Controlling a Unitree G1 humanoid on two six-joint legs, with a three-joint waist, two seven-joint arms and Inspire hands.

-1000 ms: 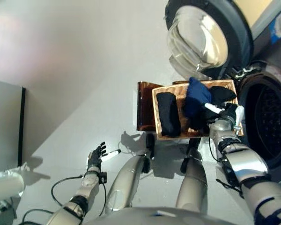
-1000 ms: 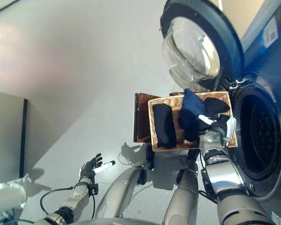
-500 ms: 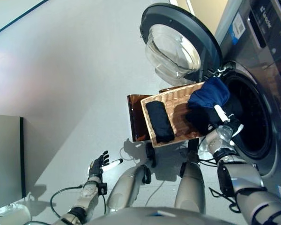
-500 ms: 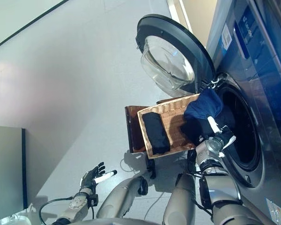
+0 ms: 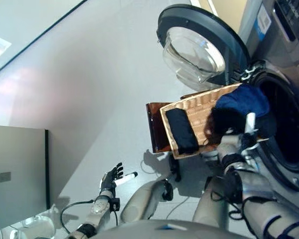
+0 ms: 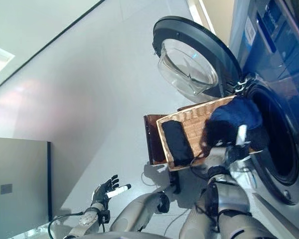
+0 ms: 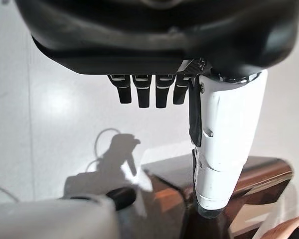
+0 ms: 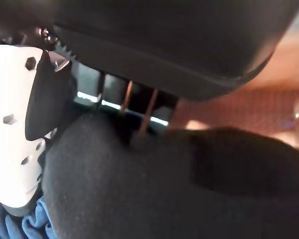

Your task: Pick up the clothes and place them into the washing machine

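My right hand is shut on a bundle of a blue cloth and a black cloth, held over the right end of the wicker basket at the mouth of the washing machine drum. In the right wrist view the white-covered thumb presses into the black cloth, and a bit of blue cloth shows beside it. A folded black garment lies in the basket's left half. My left hand hangs open low on the left over the floor.
The round glass door of the washing machine stands swung open behind the basket. The basket rests on a brown stand. A grey cabinet stands at the far left.
The camera has shifted. My right hand has moved the blue and black bundle only a little, still at the right end of the basket by the drum's opening. The left hand stays idle.
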